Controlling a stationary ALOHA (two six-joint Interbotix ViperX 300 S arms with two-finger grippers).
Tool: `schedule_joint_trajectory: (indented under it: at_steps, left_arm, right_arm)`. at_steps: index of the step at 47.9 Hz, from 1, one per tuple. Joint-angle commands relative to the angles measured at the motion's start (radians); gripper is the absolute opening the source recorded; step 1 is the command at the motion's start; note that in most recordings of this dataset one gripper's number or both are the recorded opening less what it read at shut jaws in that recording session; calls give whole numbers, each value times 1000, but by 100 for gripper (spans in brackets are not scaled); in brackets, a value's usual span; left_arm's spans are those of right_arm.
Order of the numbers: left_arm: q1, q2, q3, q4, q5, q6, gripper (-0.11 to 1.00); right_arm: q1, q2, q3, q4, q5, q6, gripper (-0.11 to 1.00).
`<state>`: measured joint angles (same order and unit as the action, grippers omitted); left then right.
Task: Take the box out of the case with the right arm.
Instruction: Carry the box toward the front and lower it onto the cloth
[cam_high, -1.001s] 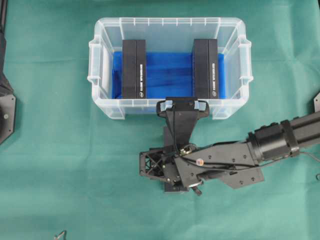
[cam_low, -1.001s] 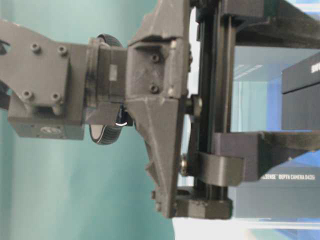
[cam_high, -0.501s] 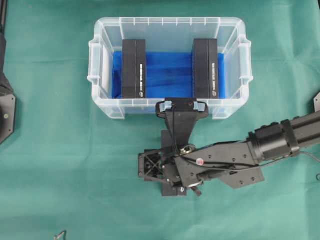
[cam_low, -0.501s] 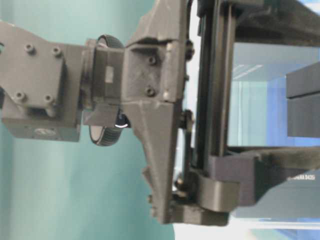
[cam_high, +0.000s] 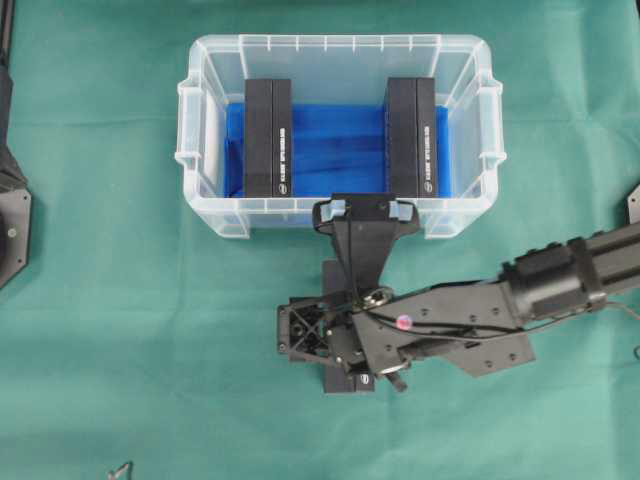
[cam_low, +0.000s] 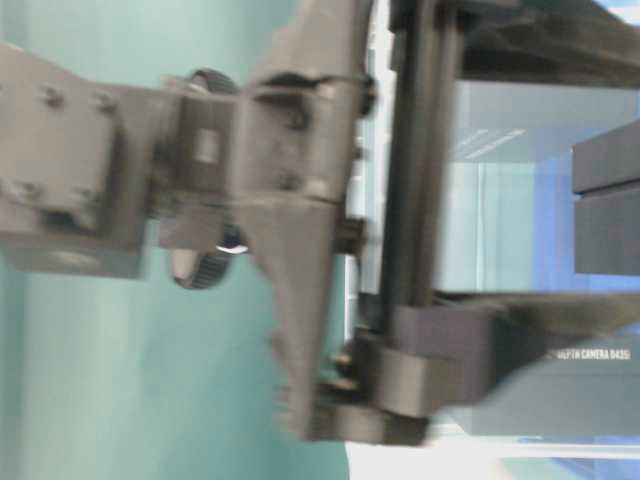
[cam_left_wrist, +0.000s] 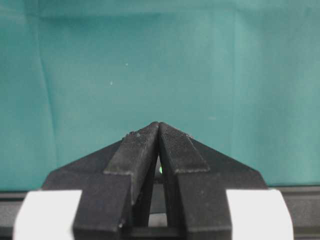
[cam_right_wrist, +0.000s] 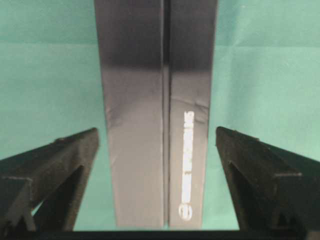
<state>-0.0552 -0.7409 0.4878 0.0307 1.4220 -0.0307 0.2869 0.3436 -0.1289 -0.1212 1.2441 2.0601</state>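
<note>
I see my left gripper pinched together over bare green cloth, case holding two black boxes, third box on cloth outside, my right gripper spread wide around it, gripping nothing

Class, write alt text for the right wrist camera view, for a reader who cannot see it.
A long black box with pale lettering lies on green cloth, running up the middle of the picture. The right gripper is open, one dark finger on each side of the box without touching it.
</note>
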Motion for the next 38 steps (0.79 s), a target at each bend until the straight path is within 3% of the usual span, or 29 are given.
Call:
schedule_joint_trajectory:
  at_steps: [1,18,38]
  left_arm:
    - [5,3,-26,3,-3,-2,2]
    - [5,3,-26,3,-3,-2,2]
    - [3,2,-26,3,-5,-3,2]
  right_arm:
    - [2,-69,-43,-5,35,-3,93]
    - [-3,-110,-222,-66,282,-69,93]
    - [-11,-123,-198,-49,307,-92,91]
